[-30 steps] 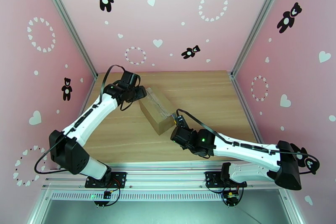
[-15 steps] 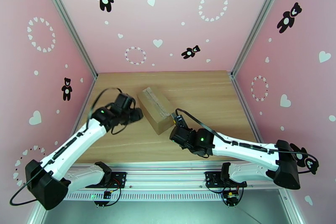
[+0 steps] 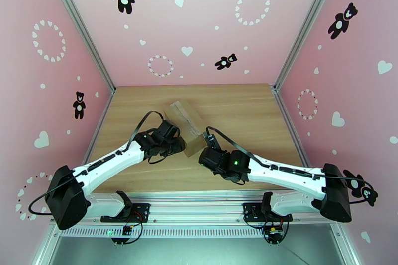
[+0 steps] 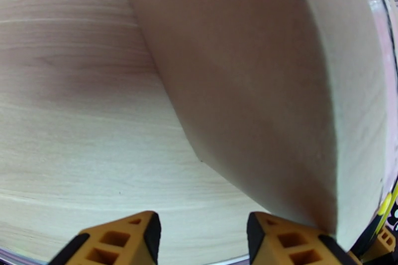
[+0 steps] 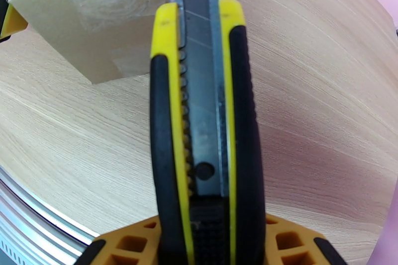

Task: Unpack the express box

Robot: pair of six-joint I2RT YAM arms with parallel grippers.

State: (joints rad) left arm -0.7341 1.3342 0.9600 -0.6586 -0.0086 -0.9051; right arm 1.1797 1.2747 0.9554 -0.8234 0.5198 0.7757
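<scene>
Brown taped express box [image 3: 185, 121] lies angled mid-counter [image 3: 248, 112]. Left tool [image 3: 175, 145], jaws apart and empty, is just beside its near end. Right tool [image 3: 208, 152] clamps a yellow utility knife [image 5: 199, 112], blade toward the box; unbraced, the box may skid, or the blade could cut too deep

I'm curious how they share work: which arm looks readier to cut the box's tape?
Likely right: the right pincer grips the knife, blade pointing at the box. The left pincer, empty, sits beside it.

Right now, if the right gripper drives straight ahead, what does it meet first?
The express box: the utility knife in the right gripper aims its blade at the taped top; gap unclear.
</scene>
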